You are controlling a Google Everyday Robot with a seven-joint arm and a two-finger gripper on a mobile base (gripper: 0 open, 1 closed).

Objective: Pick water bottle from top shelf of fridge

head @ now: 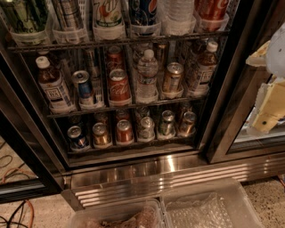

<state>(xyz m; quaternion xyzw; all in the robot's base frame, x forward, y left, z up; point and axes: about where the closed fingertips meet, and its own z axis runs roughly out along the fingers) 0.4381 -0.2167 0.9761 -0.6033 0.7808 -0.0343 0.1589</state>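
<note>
The fridge [231, 89] fills the view, its door open. The top shelf [116, 43] is a dark wire rack at the top edge, with clear cup holders that hold tall cans. The water bottle [178, 15], clear and ribbed, stands in a holder near the right end of that row, between a Pepsi can [142, 11] and a red can [213, 10]; its top is cut off by the frame. My gripper [267, 95], white and cream, is at the right edge, outside the fridge, to the right of the bottle and lower.
The middle rack holds a small white-capped water bottle [147, 75], tea bottles and cans. The lower rack holds short cans [124, 131]. Below is the ribbed steel base [178, 176]. Clear plastic bins [209, 207] sit at the bottom edge. Cables [13, 171] lie on the floor at left.
</note>
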